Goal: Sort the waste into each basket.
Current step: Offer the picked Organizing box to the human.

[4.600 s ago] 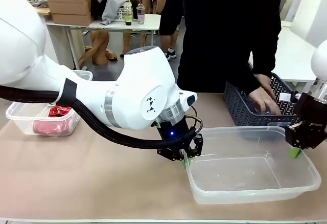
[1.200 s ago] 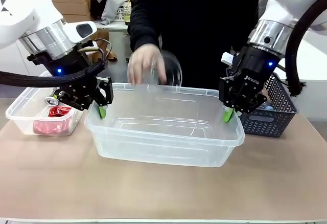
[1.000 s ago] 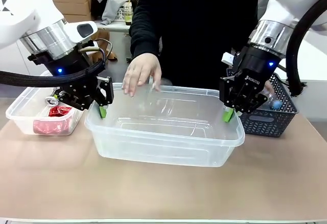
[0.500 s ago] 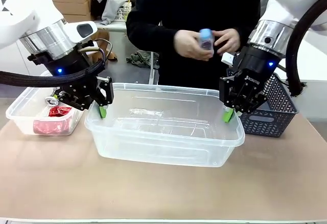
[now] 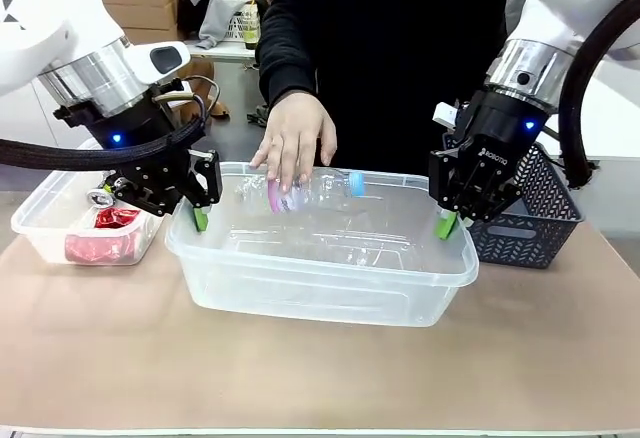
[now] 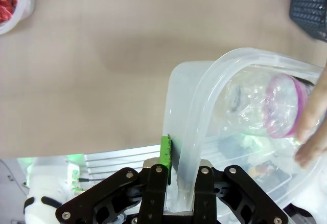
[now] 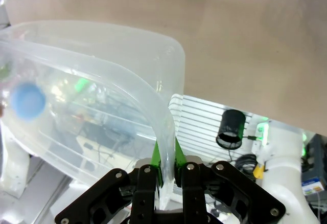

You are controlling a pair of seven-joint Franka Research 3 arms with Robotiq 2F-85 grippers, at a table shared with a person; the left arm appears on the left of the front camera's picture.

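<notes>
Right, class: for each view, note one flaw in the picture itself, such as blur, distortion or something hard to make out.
Front view: the hand and bottle are softened by motion. Left wrist view: the wide lens bows the tub rim, and the bottle's pink label is smeared in the tub's open top. Right wrist view: the blue cap is a blurred disc seen through the tub's open top.

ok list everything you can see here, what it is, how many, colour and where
big tub: 1, clear plastic, centre, held by its end rims
small tub: 1, clear plastic, on the table at far left
crushed cans: count unclear, red, inside the small tub
bottle: 1, clear with pink label and blue cap, lying sideways over the big tub under the person's hand
lattice basket: 1, dark grey, on the table at right, behind the right claw
table: 1, tan top
person's hand: 1, black sleeve, on the bottle
left claw: black, green pads, shut on the tub's left rim
right claw: black, green pads, shut on the tub's right rim
</notes>
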